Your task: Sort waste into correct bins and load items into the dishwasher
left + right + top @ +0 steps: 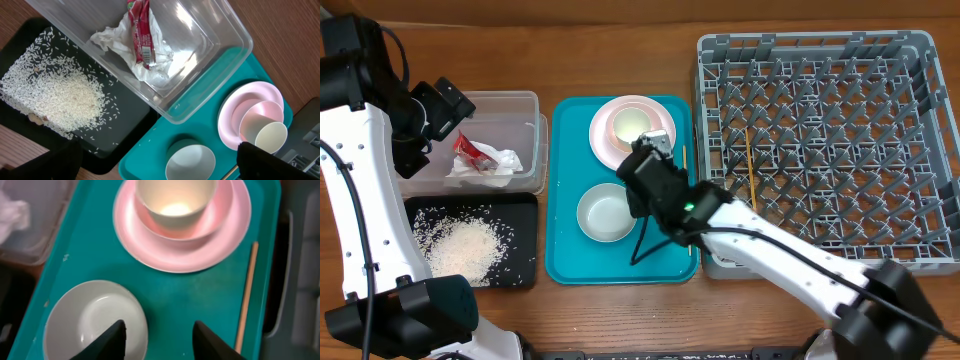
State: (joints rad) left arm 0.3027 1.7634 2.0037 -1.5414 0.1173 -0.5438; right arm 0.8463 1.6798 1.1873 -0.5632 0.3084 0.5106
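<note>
Right pincer (pixel 159 326) beside whitish bowl (pixel 90 317)

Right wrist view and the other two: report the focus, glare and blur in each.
Right wrist view: soft throughout, the cup glows overexposed inside, the dark fingers are blurred at the bottom edge. Left wrist view: rice and wrapper are crisp, white glare streaks the clear tub. Overhead view: evenly lit, sharp except for the blurred right arm, no strong glare.

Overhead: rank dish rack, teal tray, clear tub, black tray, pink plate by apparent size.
1. dish rack
2. teal tray
3. clear tub and black tray: too alike to split
4. pink plate
</note>
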